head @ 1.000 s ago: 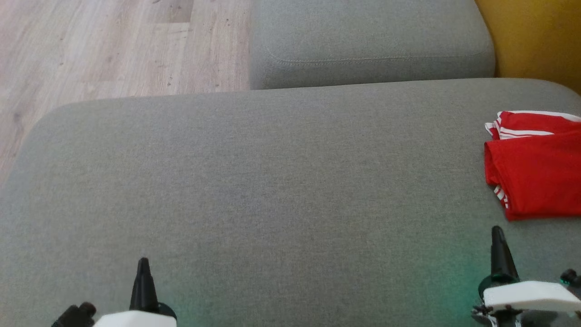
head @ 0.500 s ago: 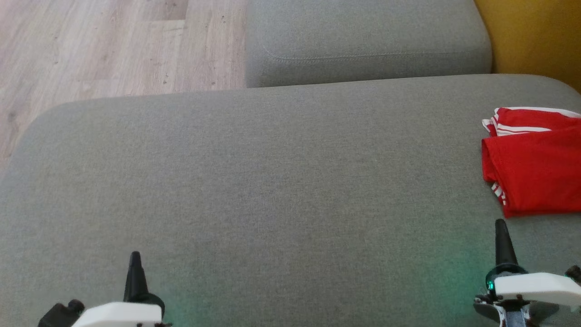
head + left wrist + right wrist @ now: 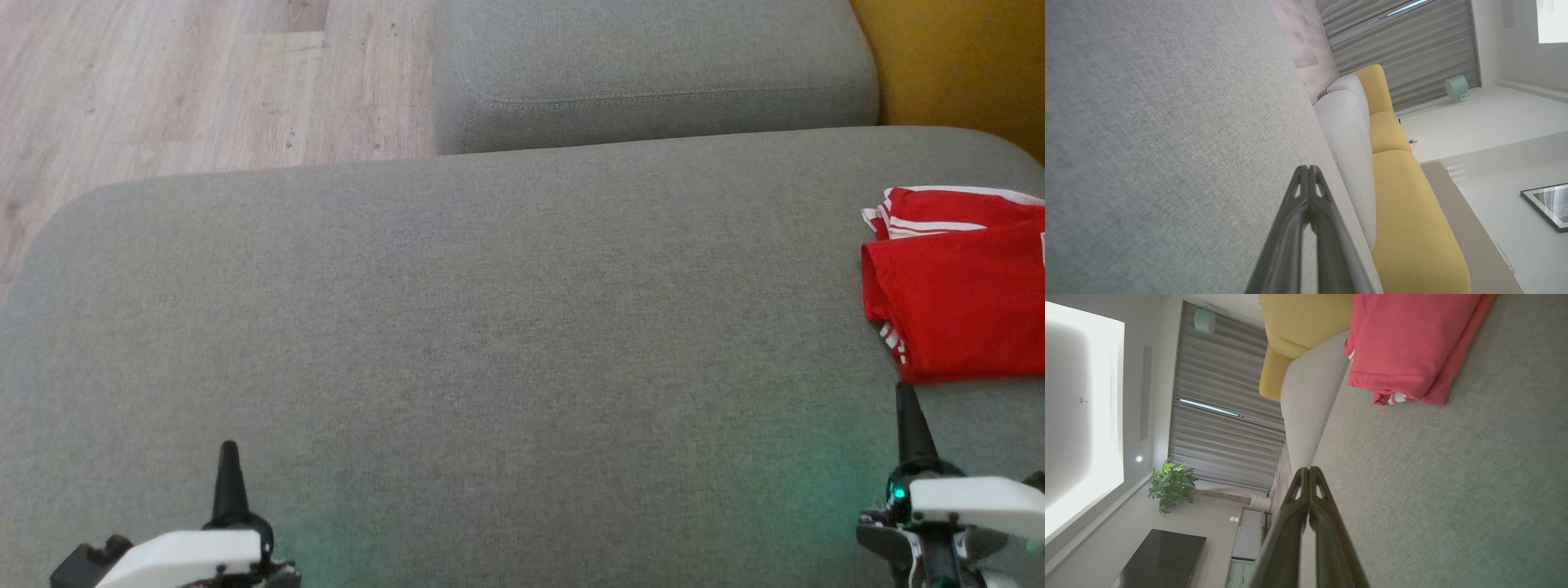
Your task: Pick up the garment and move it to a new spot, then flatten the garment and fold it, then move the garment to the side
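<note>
Beside red garment (image 3: 963, 302), right tool (image 3: 903, 392) closed, wrist view suggests a gap

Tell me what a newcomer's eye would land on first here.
A folded red garment with white stripes lies at the right edge of the broad grey fabric cushion. The left pincer and right pincer sit shut and empty near the bottom corners, the right tip just short of the garment.
</note>
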